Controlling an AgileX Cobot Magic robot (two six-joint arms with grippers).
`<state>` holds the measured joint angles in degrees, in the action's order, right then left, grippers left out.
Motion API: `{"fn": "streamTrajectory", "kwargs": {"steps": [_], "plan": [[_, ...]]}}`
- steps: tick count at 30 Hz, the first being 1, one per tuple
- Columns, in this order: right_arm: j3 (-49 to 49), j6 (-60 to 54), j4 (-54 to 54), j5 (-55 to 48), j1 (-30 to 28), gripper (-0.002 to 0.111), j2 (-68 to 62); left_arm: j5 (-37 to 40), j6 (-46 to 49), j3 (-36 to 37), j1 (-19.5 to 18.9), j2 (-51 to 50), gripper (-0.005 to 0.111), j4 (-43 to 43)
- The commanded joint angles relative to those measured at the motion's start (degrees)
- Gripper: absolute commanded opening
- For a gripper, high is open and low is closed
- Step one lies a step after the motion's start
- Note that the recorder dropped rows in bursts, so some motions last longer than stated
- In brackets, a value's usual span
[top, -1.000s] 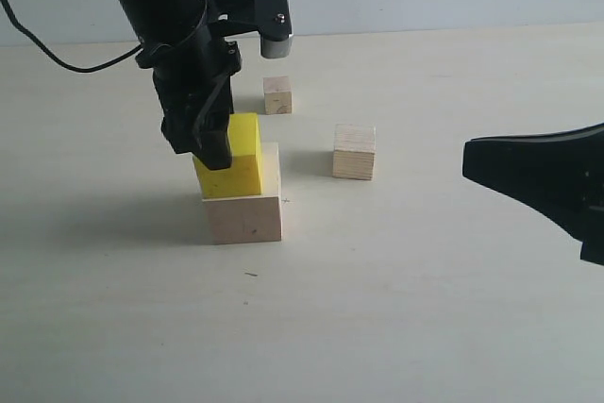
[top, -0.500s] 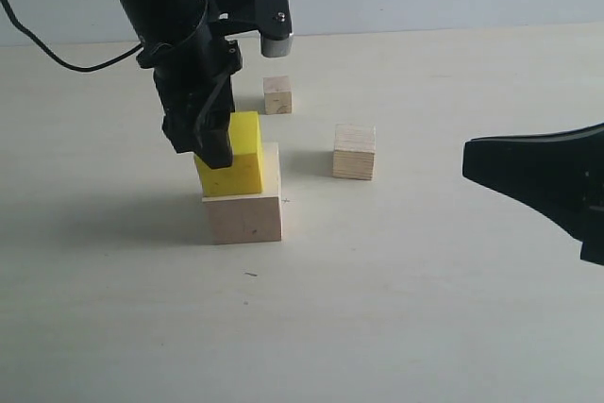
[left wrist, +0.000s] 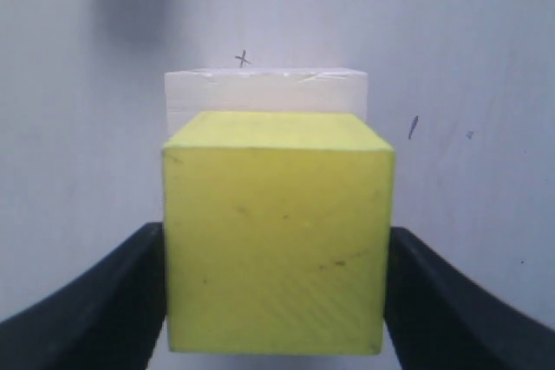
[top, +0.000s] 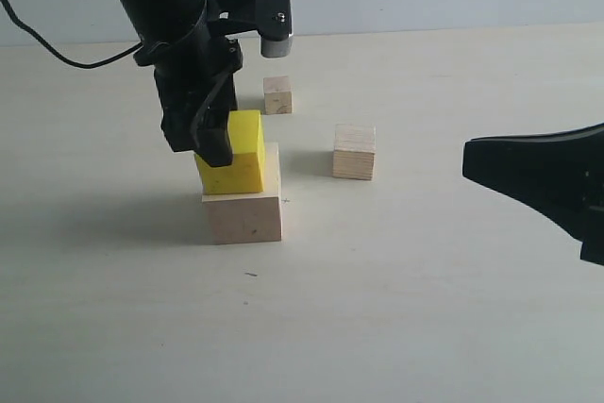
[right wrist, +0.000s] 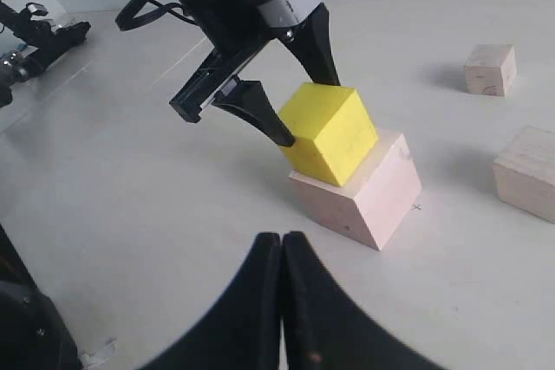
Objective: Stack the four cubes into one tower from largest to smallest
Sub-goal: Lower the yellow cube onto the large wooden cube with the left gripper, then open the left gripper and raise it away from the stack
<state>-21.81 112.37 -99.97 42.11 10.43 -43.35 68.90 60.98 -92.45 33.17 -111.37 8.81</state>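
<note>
The left pincer (top: 229,152) was seen lowered over the stack and clamped on the yellow cube (top: 245,143), one black finger pressed against each of two opposite sides. The yellow cube was set on top of the large pale wood cube (top: 243,217), which stood on the surface (top: 396,309). In the right wrist view the yellow cube was seen turned slightly out of line with the cube beneath it. The medium wood cube (top: 354,151) was found standing alone on the surface, to the right of the stack and apart from it. The small wood cube (top: 277,95) was placed farther back, behind the stack and touching nothing else. The right pincer (top: 469,159) was held at the right edge of the exterior view, well apart from all the cubes, its fingers pressed together on nothing.
</note>
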Motion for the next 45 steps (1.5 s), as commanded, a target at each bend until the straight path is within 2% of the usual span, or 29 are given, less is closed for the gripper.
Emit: {"fn": "streamTrajectory", "kwargs": {"steps": [1, 18, 21, 27, 30, 45], "plan": [[-0.4, -0.4, 0.0, -0.2, 0.2, 0.0, -0.1, -0.4, 0.2, -0.1, 0.3, 0.8, 0.0, 1.2], [-0.4, -0.4, 0.0, -0.2, 0.2, 0.0, -0.1, -0.4, 0.2, -0.1, 0.3, 0.8, 0.001, 1.2], [-0.4, -0.4, 0.0, -0.2, 0.2, 0.0, -0.1, -0.4, 0.2, -0.1, 0.3, 0.8, 0.012, 1.2], [-0.4, -0.3, 0.0, -0.2, 0.2, 0.0, -0.1, -0.2, 0.1, -0.1, 0.3, 0.8, 0.054, 1.2], [-0.4, -0.3, 0.0, -0.2, 0.2, 0.0, -0.1, -0.4, -0.5, -0.1, 0.3, 0.8, 0.066, 1.2], [-0.4, -0.3, 0.0, -0.2, 0.2, 0.0, -0.1, -0.3, -1.5, -0.1, 0.3, 1.1, 0.068, 0.6]]}}
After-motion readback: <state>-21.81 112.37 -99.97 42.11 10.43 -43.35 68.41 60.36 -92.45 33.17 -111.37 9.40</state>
